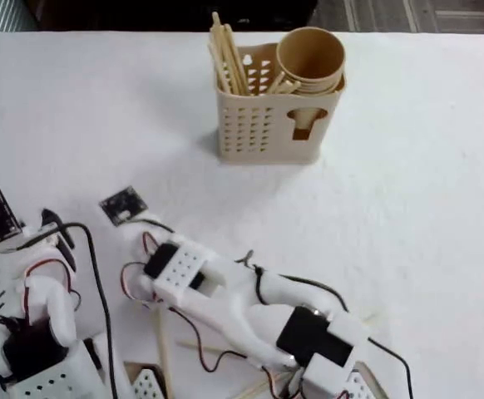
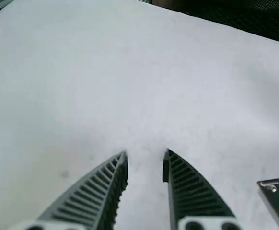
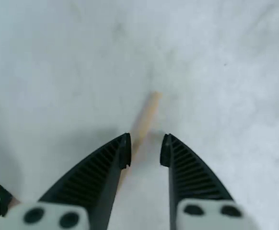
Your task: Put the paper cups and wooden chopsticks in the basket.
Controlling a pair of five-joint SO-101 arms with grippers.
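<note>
- Desk [image 1: 425,208]: white, wide open room to the left and right of the basket [image 1: 267,125], which stands upper centre near the far edge.
- In the basket: one stack of paper cups [image 1: 310,56], mouths up, and a chopstick bundle [image 1: 228,58] standing on end, too tight to count.
- Three loose chopsticks [image 1: 163,349] at the bottom edge, one running up-down, two slanted, all partly under an arm.
- Right claw [image 3: 145,146] is spread. A chopstick [image 3: 146,112] lies flat at its tips, long axis pointing away.
- Left claw [image 2: 145,160] is spread over the desk, with a circuit board [image 2: 278,196] nearby.
</note>
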